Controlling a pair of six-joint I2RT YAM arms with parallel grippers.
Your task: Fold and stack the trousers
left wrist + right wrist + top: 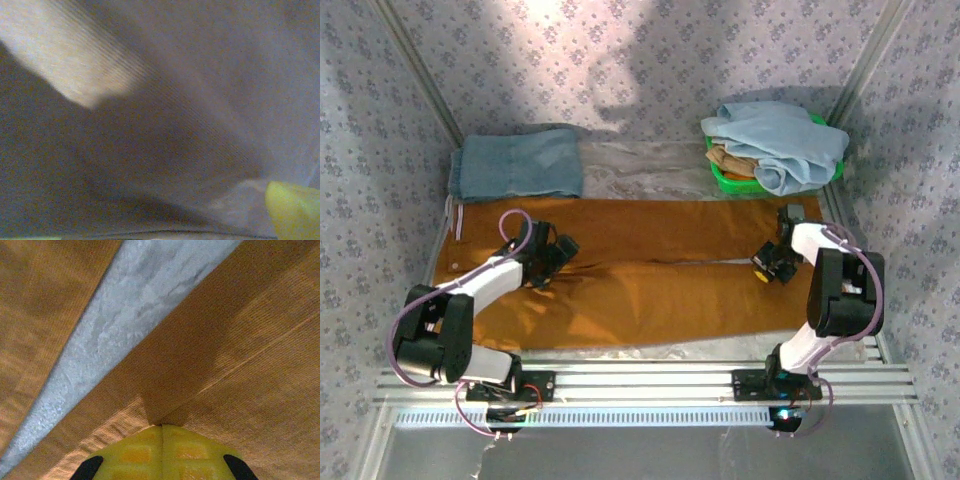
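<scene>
Left gripper (550,256) is spread wide and set down on the waist end of the trousers (660,305), which are laid flat across the table (630,165) with the legs to the right. Its wrist view is blurred, and one yellow pad (295,210) is cut off at the corner. Right gripper (770,268) is closed, with leg cloth pinched at its tips beside the gap between the legs.

Rust-orange trousers (650,300) — flat on table (640,160)

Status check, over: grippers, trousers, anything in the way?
Left gripper open over trousers, at the crotch. Right gripper shut, pinching a leg's inner edge. Trousers flat, unfolded. Folded denim lies beyond them, far left.
</scene>
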